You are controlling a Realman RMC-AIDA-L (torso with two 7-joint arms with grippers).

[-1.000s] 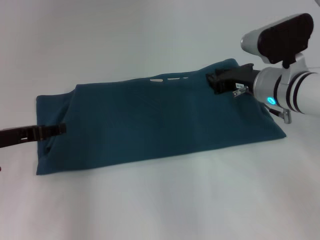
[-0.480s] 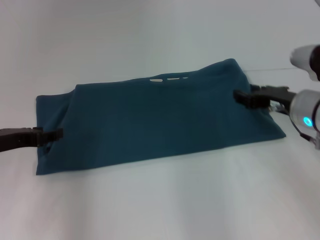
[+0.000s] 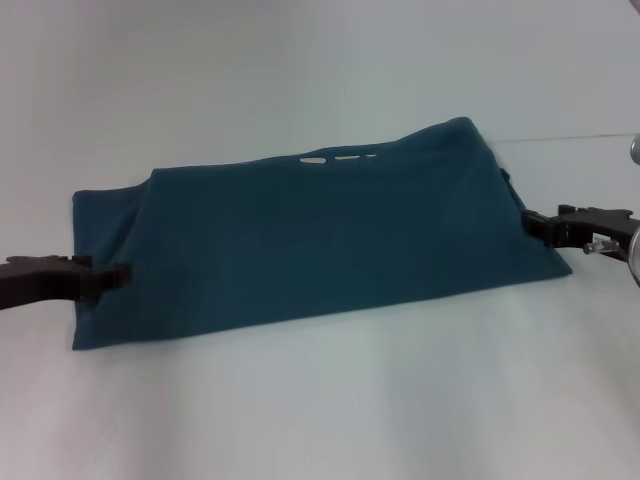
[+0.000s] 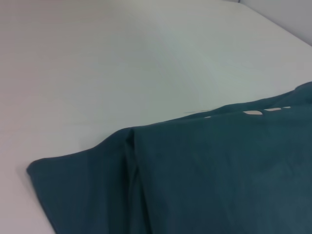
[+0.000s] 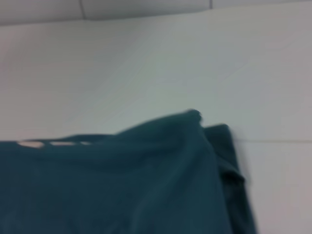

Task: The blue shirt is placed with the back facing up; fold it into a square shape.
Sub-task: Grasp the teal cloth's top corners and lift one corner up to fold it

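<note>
- The table (image 3: 320, 90) is a plain white surface; the right wrist and head views show a seam line on its right side.
- The shirt (image 3: 310, 240) lies across the table's middle, folded into a long band running left to right, plain side up.
- Head view: slivers of cream lettering (image 3: 340, 157) show along the far fold. The left wrist view shows the same slivers (image 4: 263, 111); the right wrist view shows them too (image 5: 48, 143).
- The left gripper (image 3: 118, 272) sits low at the shirt's left end, its tip over the cloth, inside the edge. I cannot tell how its jaws stand.
- The right gripper (image 3: 535, 226) sits low at the shirt's right end, its tip just beside the cloth. Jaw state cannot be told.
- Neither wrist view shows its own fingers.
- Left wrist and head views: a stacked layer edge near the left end.
- Right wrist view only: a bunched corner at the right end.
</note>
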